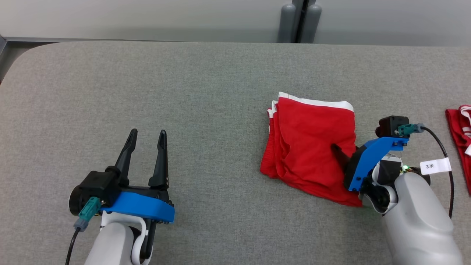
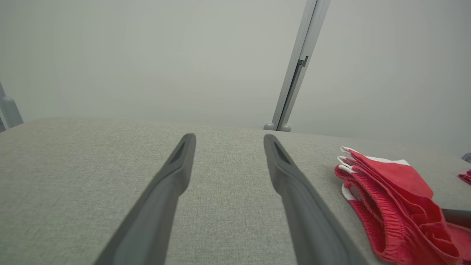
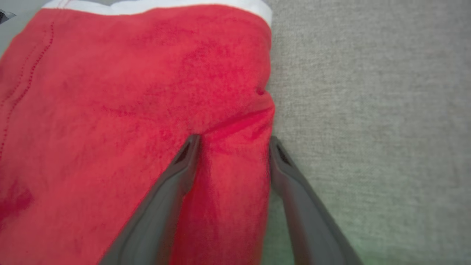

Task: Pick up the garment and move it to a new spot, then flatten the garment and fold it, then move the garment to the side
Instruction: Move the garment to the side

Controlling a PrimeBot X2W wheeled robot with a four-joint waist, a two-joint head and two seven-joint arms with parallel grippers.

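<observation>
Over the near left part of the counter (image 1: pixel 220 73) our left gripper (image 1: pixel 148 131) hovers with its jaws apart and nothing between them, well away from the cloth. Right of the counter's middle lies the garment (image 1: pixel 309 140): red, with white trim along its far edge, folded into a compact stack whose layered edges and gathered waistband face left. Its top is fairly smooth, with a slight wrinkle by the right edge. At that edge our right gripper (image 3: pixel 234 139) stands spread, one finger on the red cloth and the other at the border where cloth meets counter; it has closed on nothing yet. We judge the folding done and the move to the side to be the step in hand. To do it well we should get the outer finger under every layer before closing, bite deep, and carry the stack low so the fold holds. By the counter's right edge lies a second red piece (image 1: pixel 460 125); we should stop short of it.
</observation>
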